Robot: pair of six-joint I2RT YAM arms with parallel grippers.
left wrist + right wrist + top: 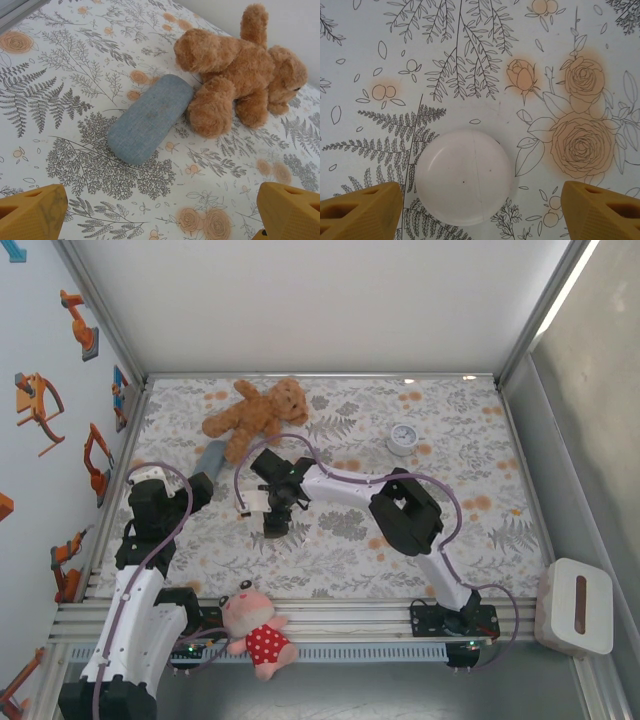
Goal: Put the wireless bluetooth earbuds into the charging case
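Now one brown teddy bear (255, 413) lies at the far part of the flowered cloth (520, 480). One grey-blue case (150, 119) lies right up against the teddy bear's leg, and its long side runs from that leg out toward the left arm. One pink doll (255, 625) lies well in front of the teddy bear, by the arm bases. One white box (575, 605) sits far to the teddy bear's right, off the cloth.

There are two round white things. One round white thing (403, 438) sits to the right of the teddy bear and is too small to make out. The other is the charging case (465, 175), under the right gripper (481, 200), just in front of the teddy bear. It lies flat and is round, so it has no long side. A thin line runs across its top. The right gripper's two fingers (362, 210) stand wide apart, one on each side, not touching it. Bare cloth lies all round it.

The left gripper (160, 205) is spread wide too, with nothing in it.
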